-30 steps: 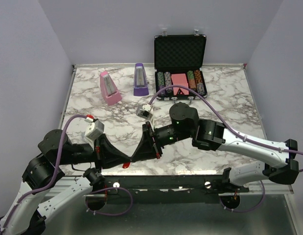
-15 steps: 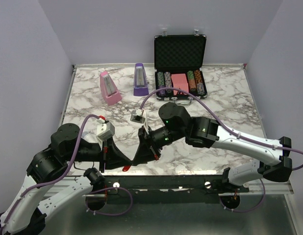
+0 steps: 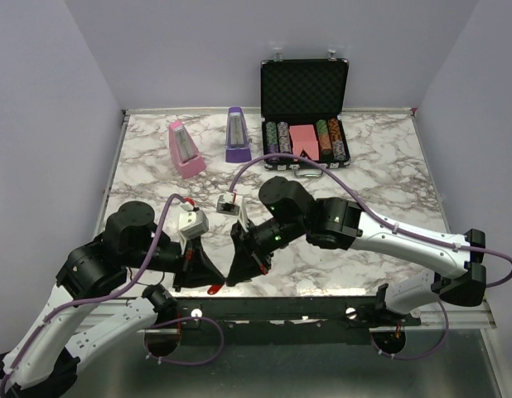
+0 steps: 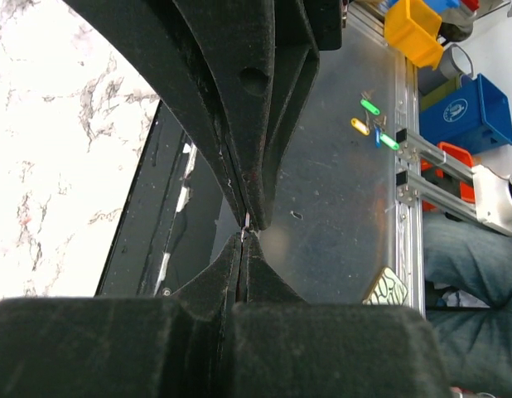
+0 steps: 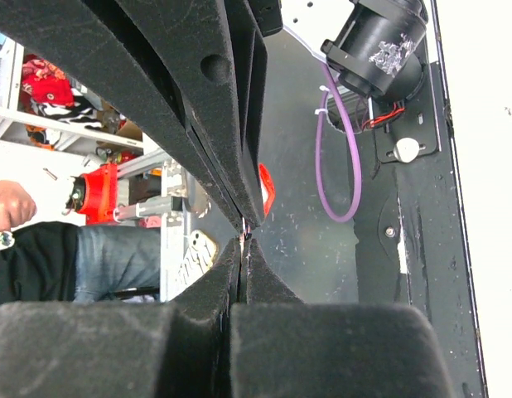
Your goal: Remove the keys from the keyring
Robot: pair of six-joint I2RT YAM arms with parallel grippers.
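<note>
Black case (image 3: pixel 304 83) stood open, chips (image 3: pixel 277 133) and pink block (image 3: pixel 302 137) inside | pink metronome (image 3: pixel 185 149), purple metronome (image 3: pixel 237 135) beside it | left gripper (image 4: pixel 242 249), right gripper (image 5: pixel 242 249) were pinched tight, tips touching | red keyring (image 3: pixel 213 288) hung between them at table (image 3: pixel 380 166) edge

The top camera looked down from above and behind the arm bases over the whole marble table (image 3: pixel 364 174). Wrist cameras peered close along the left gripper (image 4: pixel 243 249) and right gripper (image 5: pixel 242 249), facing one another; all three shared the table's near edge
</note>
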